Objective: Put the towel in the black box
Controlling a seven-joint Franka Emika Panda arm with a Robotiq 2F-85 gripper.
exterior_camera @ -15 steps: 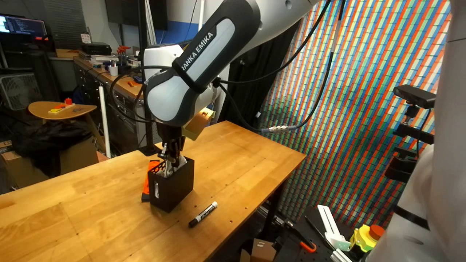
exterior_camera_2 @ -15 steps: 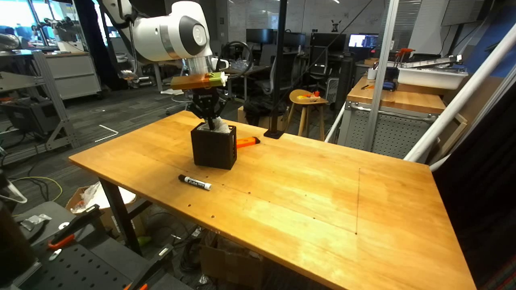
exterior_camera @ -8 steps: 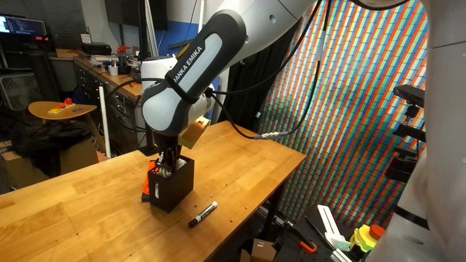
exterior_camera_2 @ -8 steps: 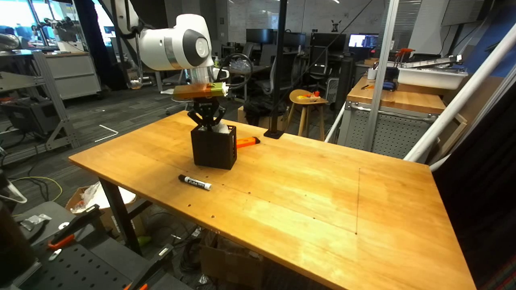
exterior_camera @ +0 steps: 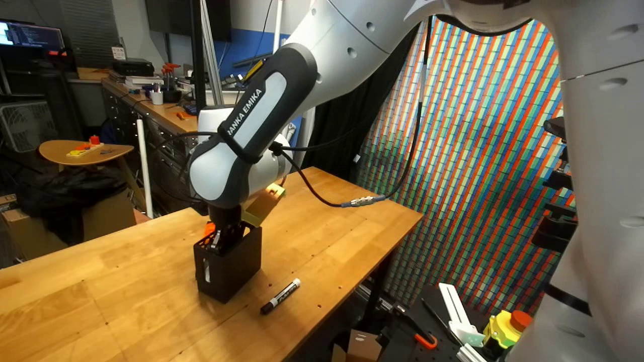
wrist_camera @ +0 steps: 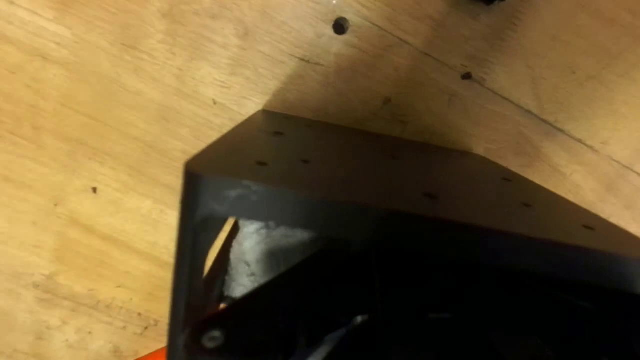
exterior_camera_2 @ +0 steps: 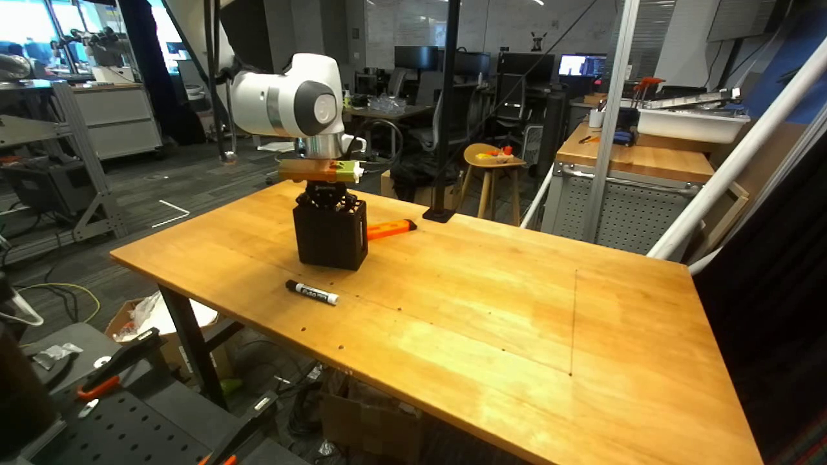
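Your tool (exterior_camera: 227,238) points down into the box (exterior_camera_2: 331,236), its fingertips shut and hidden behind the walls, so no view settles whether they are clamped on the towel (wrist_camera: 265,255). The towel lies in the box below the rim; in the wrist view a pale part of it shows just beside the tool, toward that view's left, with no long axis to read. That nearness is what your next move likely turns on: part the fingers inside the narrow mouth and rise straight.
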